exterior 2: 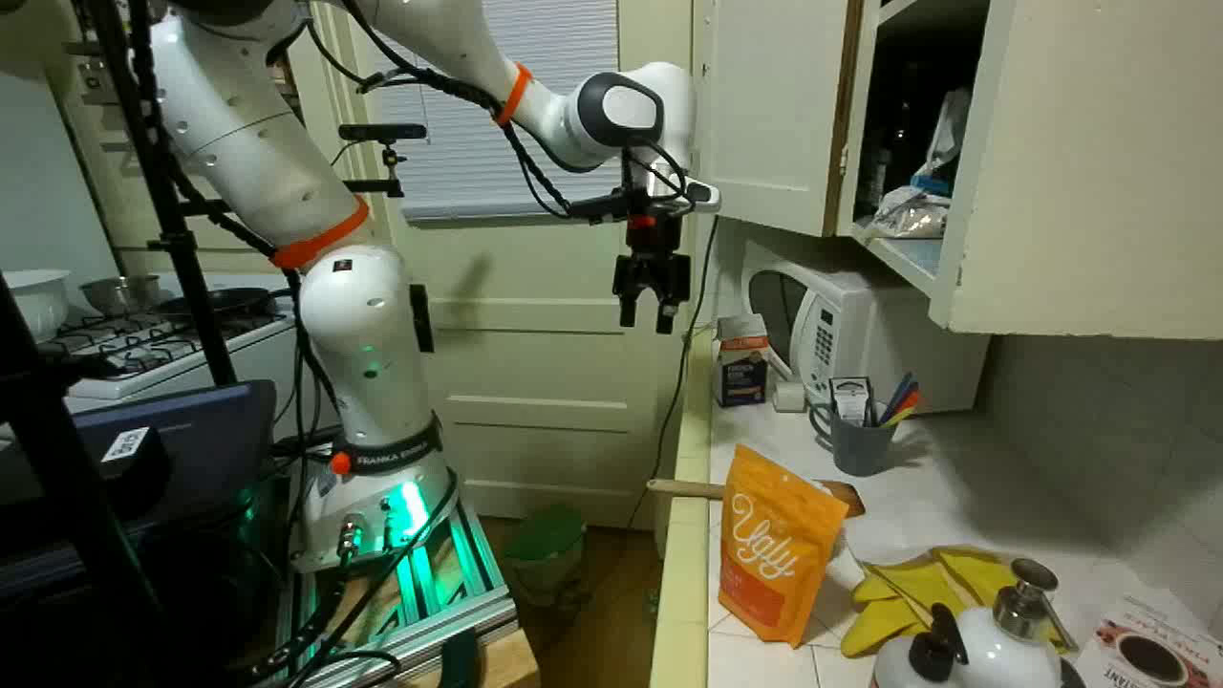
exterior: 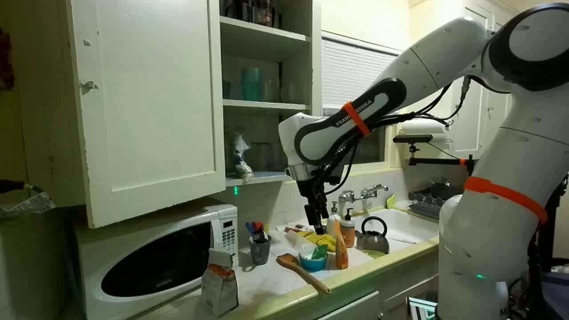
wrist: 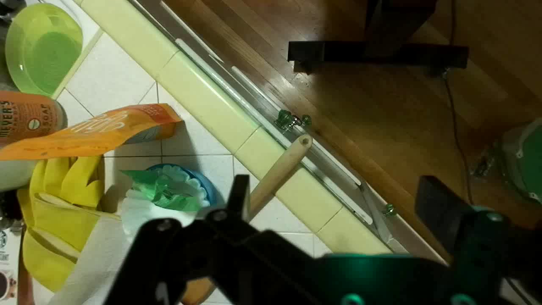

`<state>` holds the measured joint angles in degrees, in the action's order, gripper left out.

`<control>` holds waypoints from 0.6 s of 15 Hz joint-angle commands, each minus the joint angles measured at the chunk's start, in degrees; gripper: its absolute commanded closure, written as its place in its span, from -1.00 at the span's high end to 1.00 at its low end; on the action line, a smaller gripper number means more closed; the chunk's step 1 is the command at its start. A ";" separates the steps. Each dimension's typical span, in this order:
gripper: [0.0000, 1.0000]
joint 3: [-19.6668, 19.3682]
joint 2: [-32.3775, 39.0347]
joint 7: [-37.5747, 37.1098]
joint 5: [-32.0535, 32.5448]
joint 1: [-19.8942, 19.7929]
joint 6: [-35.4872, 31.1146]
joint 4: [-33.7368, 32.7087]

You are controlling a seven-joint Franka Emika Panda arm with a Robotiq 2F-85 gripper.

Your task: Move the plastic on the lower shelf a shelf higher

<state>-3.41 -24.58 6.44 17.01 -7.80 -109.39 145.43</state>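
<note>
Hanging with jaws wide, gripper (exterior 2: 647,319) well apart from plastic (exterior: 241,156) at lower shelf (exterior: 270,178) edge.

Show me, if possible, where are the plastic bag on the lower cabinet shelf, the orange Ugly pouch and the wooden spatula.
Plastic bag (exterior: 241,158): in an exterior view, middle of its crumpled body.
Orange Ugly pouch (exterior 2: 782,552): in an exterior view, on its printed front.
Wooden spatula (wrist: 278,177): in the wrist view, on its handle.

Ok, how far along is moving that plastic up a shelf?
Done: nothing of the move itself, though the cabinet door stands open. In hand: nothing; the claw is open and empty. Left: grasping the plastic bag on the lower shelf and lifting it to the next shelf up.
</note>
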 commanded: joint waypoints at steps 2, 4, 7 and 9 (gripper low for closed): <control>1.00 -0.70 -0.01 -0.25 0.25 0.78 0.17 -0.08; 1.00 -0.70 -0.01 -0.25 0.25 0.78 0.17 -0.07; 1.00 -0.70 -0.01 -0.25 0.25 0.78 0.17 -0.08; 1.00 -2.00 -0.48 0.12 -0.69 0.33 -1.48 -1.46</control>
<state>-3.65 -24.59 6.39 16.96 -7.71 -109.54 145.29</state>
